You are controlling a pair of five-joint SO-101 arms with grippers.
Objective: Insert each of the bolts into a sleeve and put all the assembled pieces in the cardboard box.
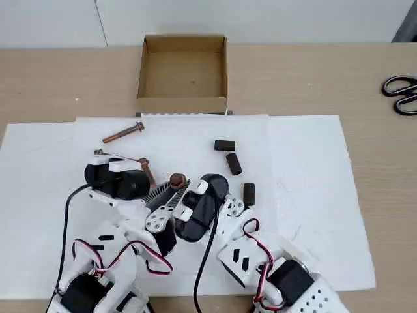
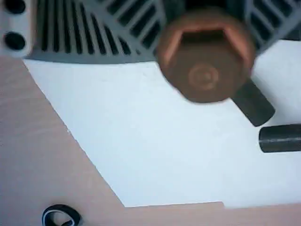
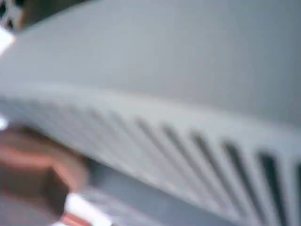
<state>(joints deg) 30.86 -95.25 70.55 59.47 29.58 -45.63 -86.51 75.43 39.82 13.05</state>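
**At lower centre: bolt held off the sheet, two arms crowded together**

At lower centre of the high view, the left gripper (image 1: pixel 171 190) has its jaws closed, as far as can be judged, on the held bolt (image 2: pixel 204 66), which is raised off the white sheet (image 1: pixel 306 169). The right gripper (image 1: pixel 193 193) sits just beside it; whether it is open or gripping anything cannot be told. Three sleeves (image 1: pixel 233 163) lie loose right of centre, none on a bolt. A loose bolt (image 1: pixel 122 134) lies at upper left of the sheet and a second loose bolt (image 1: pixel 147 172) lies close to the left arm. The cardboard box (image 1: pixel 146 75), at upper centre, holds no assembled piece yet.

Risks noted:
- Collision: the grippers are nearly touching, so any swing could knock the held bolt free.
- Slip: the jaws appear to meet the bolt near its hex head, so the shank could tilt and miss a sleeve's bore.
- Sleeves lie on their sides and would likely roll if nudged.
- The left arm could sweep the second loose bolt.
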